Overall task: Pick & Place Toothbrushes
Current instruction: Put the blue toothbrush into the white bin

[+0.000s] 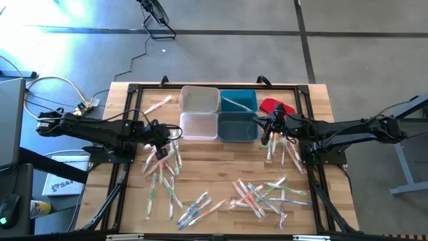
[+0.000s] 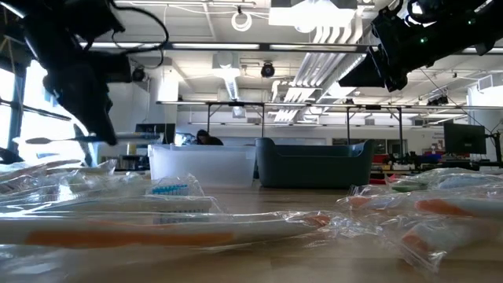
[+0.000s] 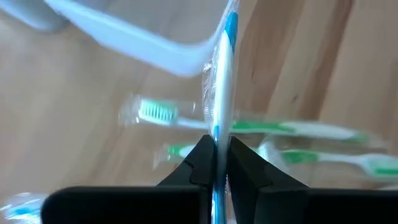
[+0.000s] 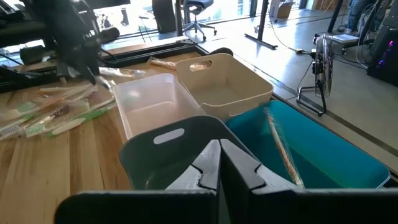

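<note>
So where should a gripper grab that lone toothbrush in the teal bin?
Take the toothbrush mid-handle, coming straight down from above. It lies slanted across the floor of the teal bin, alone, with the walls blocking any sideways approach. Set the gripper fingers across the thin shaft, not along it.

Bright, even overhead light with glare on the floor (image 1: 40, 27) at ten o'clock, motion blur throughout the left wrist view, and foreground wrappers (image 2: 236, 228) defocused in the low view.
</note>
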Available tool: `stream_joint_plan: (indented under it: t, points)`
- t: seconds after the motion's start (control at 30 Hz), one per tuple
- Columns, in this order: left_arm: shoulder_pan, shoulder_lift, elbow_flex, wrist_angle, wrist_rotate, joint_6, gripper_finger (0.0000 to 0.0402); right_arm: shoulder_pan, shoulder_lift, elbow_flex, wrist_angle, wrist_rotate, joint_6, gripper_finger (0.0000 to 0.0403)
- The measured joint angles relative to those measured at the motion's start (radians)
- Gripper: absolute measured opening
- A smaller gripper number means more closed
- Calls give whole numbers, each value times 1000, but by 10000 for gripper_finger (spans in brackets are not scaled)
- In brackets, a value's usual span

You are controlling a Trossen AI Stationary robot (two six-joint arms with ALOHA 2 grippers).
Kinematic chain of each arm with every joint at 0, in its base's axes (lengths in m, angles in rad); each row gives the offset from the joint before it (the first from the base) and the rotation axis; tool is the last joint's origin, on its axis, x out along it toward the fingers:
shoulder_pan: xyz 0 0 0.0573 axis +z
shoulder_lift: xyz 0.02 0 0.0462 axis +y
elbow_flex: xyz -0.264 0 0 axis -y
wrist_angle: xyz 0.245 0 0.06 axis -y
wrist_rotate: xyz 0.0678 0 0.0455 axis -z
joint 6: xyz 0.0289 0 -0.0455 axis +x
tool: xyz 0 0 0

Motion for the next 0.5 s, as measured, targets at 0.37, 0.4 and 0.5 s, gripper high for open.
stream_joint_plan:
  t: [0.37,0.4,0.5]
  points:
    - [0,-134,157,-68,-51,-6,20,0,0,0,-7,0,0,2]
    - [0,-143,166,-67,-51,-6,20,0,0,0,-7,0,0,2]
    - [0,-165,192,-66,-52,-7,20,0,0,0,-8,0,0,2]
